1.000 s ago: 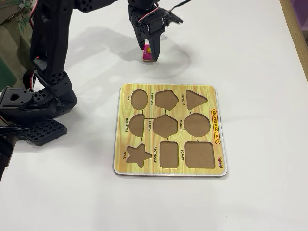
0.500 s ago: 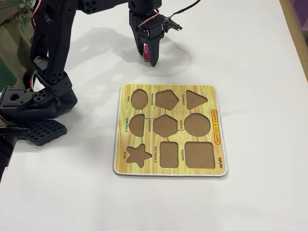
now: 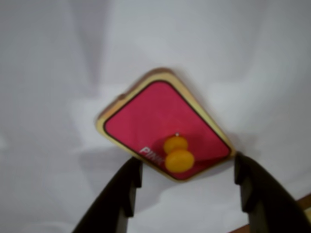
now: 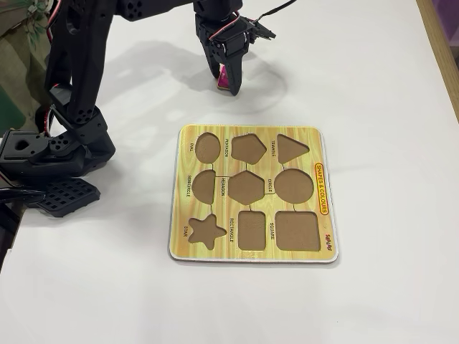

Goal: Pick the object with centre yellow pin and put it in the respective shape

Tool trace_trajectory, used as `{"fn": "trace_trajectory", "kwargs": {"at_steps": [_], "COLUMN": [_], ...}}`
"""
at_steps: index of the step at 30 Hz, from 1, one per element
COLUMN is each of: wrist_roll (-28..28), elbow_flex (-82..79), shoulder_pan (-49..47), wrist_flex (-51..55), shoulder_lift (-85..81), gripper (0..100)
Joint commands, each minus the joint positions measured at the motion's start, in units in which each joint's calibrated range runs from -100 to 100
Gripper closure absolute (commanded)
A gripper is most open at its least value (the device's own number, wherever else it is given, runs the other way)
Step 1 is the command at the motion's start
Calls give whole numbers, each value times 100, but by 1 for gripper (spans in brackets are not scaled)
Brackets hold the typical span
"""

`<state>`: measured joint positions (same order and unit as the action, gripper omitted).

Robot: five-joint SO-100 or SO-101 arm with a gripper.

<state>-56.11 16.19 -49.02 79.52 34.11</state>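
A pink four-sided piece [image 3: 155, 111] with a tan rim, the word "PINK" and a yellow pin [image 3: 179, 159] lies flat on the white table. In the wrist view my gripper [image 3: 188, 164] is open, with its two dark fingers wide apart on either side of the piece's near corner and touching nothing. In the fixed view the gripper [image 4: 226, 80] points down at the table's far side, and a sliver of the pink piece [image 4: 223, 77] shows between the fingers. The wooden shape board [image 4: 183, 193] lies nearer, with all its cutouts empty.
The board has oval, pentagon, triangle, semicircle, hexagon, circle, star, rectangle and square holes [image 4: 297, 231]. The arm's black base [image 4: 54, 154] stands at the left. A wooden table edge [image 4: 439, 43] runs along the right.
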Motion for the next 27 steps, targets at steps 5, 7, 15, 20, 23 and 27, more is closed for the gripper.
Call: {"fn": "trace_trajectory", "kwargs": {"at_steps": [5,7,15,20,23,27], "wrist_roll": [-17,-27,-38,-43,-43,-43], "elbow_flex": [63,45,27,27,90,135], "shoulder_pan": [-40,-88,-98,-98,-59,-30], "wrist_flex": [-70,-70,-70,-70,-78,-78], "shoulder_lift": [-423,-532,-758,-766,-699,-691], "gripper": [78,78,78,78,78,78]}}
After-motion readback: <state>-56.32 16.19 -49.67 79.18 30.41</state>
